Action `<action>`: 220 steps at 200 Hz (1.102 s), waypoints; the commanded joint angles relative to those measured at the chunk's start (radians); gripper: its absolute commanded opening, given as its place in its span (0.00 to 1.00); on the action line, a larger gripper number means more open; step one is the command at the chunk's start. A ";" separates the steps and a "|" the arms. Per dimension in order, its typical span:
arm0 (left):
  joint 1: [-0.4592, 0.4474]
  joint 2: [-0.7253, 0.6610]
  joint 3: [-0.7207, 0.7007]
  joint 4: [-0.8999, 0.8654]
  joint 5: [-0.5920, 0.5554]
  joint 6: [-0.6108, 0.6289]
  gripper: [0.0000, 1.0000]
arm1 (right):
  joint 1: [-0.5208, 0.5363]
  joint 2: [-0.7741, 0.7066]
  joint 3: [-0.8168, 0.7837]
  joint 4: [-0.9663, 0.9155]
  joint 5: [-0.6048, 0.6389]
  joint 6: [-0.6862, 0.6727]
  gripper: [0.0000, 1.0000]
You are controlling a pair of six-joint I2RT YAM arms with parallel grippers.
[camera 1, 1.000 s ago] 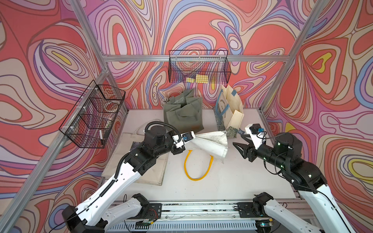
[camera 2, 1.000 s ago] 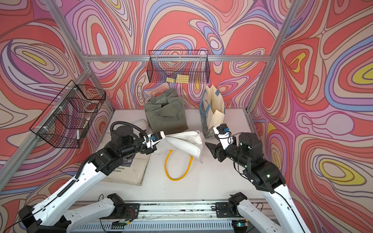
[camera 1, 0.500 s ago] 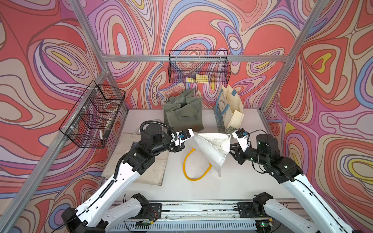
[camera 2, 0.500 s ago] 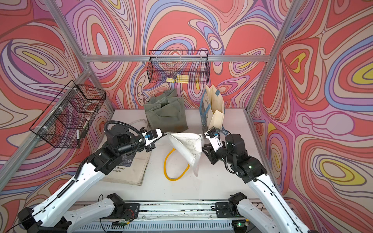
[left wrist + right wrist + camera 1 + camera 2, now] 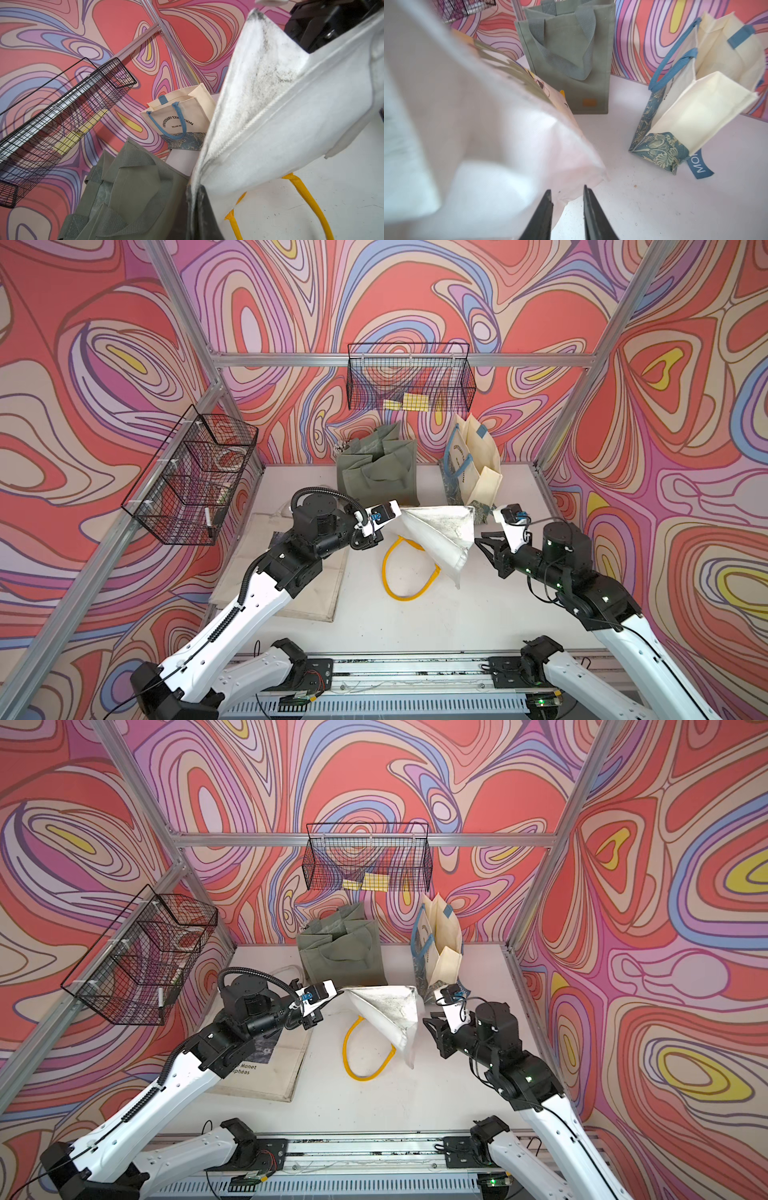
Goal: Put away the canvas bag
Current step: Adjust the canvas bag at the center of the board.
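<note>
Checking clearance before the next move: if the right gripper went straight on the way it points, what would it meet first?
Most likely the white bag, held up by the left gripper. The right gripper, jaws open, points at its near side from close by; depth is hard to judge.

A green bag (image 5: 376, 477) and a cream bag (image 5: 478, 479) are stood upright, side by side but apart, at the back of the white table (image 5: 395, 628). A beige tote (image 5: 291, 593) is laid flat at its left. The white bag's (image 5: 440, 533) yellow handle (image 5: 409, 598) is rested near the middle.
</note>
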 commanded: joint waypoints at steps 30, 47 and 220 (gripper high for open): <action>0.001 0.012 0.037 0.077 -0.007 -0.026 0.00 | 0.005 -0.062 -0.004 -0.066 -0.091 0.073 0.27; 0.001 -0.001 0.025 0.086 0.044 -0.033 0.00 | 0.005 -0.052 -0.059 -0.018 -0.126 0.093 0.24; -0.113 -0.042 -0.044 0.088 -0.127 -0.043 0.00 | 0.006 0.063 -0.057 0.141 -0.094 0.215 0.10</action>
